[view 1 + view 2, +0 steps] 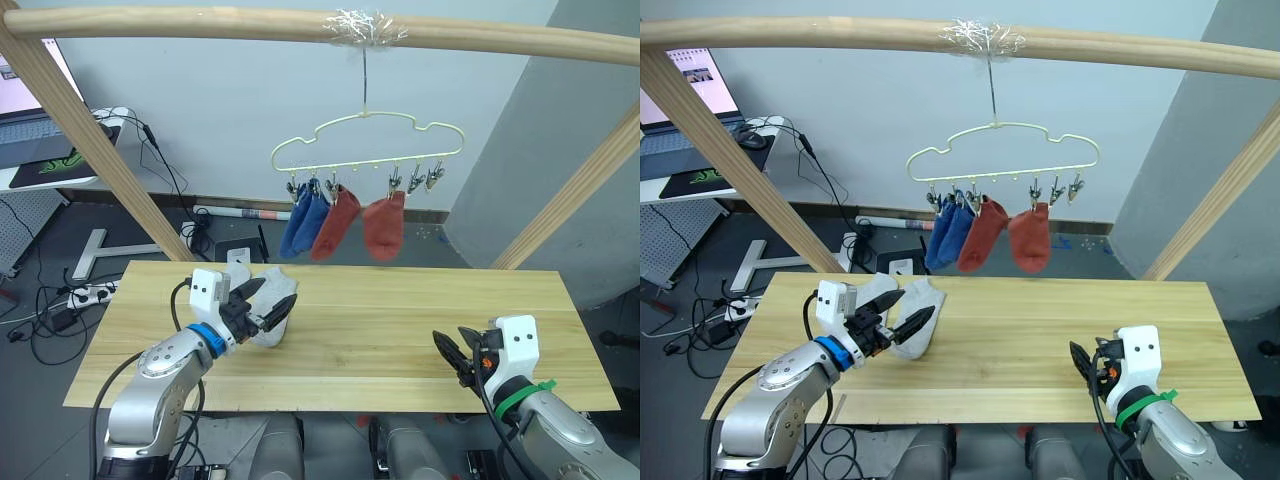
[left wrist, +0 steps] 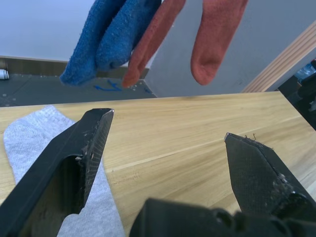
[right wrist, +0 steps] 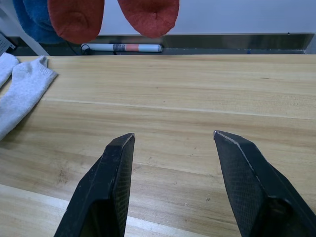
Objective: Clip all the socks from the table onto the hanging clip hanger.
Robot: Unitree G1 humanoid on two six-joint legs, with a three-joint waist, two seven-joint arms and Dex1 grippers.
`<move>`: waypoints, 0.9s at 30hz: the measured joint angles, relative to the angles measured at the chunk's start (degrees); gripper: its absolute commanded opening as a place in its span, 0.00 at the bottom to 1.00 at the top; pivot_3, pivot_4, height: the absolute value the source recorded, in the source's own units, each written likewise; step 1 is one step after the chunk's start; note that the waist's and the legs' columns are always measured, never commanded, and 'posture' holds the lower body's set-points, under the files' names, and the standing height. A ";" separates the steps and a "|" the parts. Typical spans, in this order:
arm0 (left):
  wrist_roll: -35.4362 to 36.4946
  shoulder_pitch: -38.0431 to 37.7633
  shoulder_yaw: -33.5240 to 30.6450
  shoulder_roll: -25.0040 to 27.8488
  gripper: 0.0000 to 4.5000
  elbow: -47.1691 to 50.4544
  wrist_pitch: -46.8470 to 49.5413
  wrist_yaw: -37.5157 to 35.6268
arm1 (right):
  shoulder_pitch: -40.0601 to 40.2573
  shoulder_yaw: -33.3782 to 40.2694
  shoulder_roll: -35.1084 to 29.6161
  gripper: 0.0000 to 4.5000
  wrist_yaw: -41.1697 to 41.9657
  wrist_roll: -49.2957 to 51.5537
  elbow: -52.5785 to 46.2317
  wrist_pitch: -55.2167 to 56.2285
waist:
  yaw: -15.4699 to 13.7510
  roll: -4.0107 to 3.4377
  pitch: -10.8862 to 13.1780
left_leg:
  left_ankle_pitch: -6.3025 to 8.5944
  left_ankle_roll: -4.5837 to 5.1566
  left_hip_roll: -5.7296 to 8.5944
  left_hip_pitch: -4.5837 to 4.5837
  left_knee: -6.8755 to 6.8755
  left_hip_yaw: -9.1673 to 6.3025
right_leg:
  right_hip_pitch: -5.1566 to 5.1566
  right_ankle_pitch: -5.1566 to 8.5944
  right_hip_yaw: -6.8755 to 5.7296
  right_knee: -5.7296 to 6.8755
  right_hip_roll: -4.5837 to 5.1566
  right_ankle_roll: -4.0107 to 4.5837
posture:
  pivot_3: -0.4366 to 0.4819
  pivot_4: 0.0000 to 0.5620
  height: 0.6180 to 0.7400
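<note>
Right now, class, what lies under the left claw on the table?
Grey socks lie flat on the table beneath the open left claw. Whether one sock or two overlap there is partly hidden by the claw.

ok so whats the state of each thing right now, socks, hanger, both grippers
blue socks: two, clipped on, hanging
rust red socks: two, clipped on, hanging
grey socks: lying flat on the table, not yet clipped
clip hanger: hooked on the wooden pole, clips at its right end empty
left gripper: jaws open, over the grey socks, holding nothing
right gripper: jaws open, empty, over bare table
</note>
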State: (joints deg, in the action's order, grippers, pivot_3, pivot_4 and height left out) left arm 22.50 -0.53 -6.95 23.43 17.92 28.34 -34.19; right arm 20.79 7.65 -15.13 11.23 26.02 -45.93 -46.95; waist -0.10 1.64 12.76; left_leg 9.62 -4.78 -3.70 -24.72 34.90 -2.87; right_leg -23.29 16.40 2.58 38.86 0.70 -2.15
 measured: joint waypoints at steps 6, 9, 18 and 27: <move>0.00 -0.01 0.01 0.01 0.92 0.00 0.03 0.20 | -0.03 0.00 0.00 0.58 -0.03 0.03 0.00 -0.07 | 0.00 0.00 0.00 | 0.00 0.00 0.00 -0.01 -0.04 0.00 | -0.01 0.01 -0.01 -0.04 0.00 0.01 | 0.59 0.35 1.00; 0.00 0.00 0.02 0.09 0.92 0.00 0.04 0.37 | -0.12 0.00 0.00 0.58 -0.06 0.04 0.00 -0.14 | 0.00 0.00 0.00 | 0.01 0.00 0.00 -0.01 -0.04 0.00 | -0.01 0.01 -0.01 -0.04 0.00 0.01 | 0.59 0.36 1.00; 0.00 0.02 0.04 0.40 0.92 0.00 0.07 0.86 | -1.06 -0.01 0.06 0.58 -0.29 0.09 0.00 -1.07 | 0.00 -0.01 0.01 | 0.01 -0.01 0.00 -0.03 -0.06 0.00 | -0.02 0.01 -0.01 -0.11 0.02 0.02 | 0.59 0.36 1.00; 0.02 0.15 0.04 0.45 0.92 0.00 0.07 0.89 | -1.75 0.02 0.07 0.58 -0.53 0.63 0.00 -2.27 | -0.01 -0.01 0.01 | 0.02 -0.02 0.00 -0.06 -0.10 0.00 | -0.02 0.01 -0.02 -0.18 0.02 0.02 | 0.59 0.36 1.00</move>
State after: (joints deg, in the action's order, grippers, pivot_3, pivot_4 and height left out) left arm 22.52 -0.38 -6.90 23.88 17.93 28.41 -33.30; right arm 19.04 7.67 -15.06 10.70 26.64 -45.94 -49.22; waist -0.11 1.63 12.77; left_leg 9.64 -4.80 -3.70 -24.78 34.80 -2.87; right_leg -23.31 16.42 2.56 38.68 0.72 -2.13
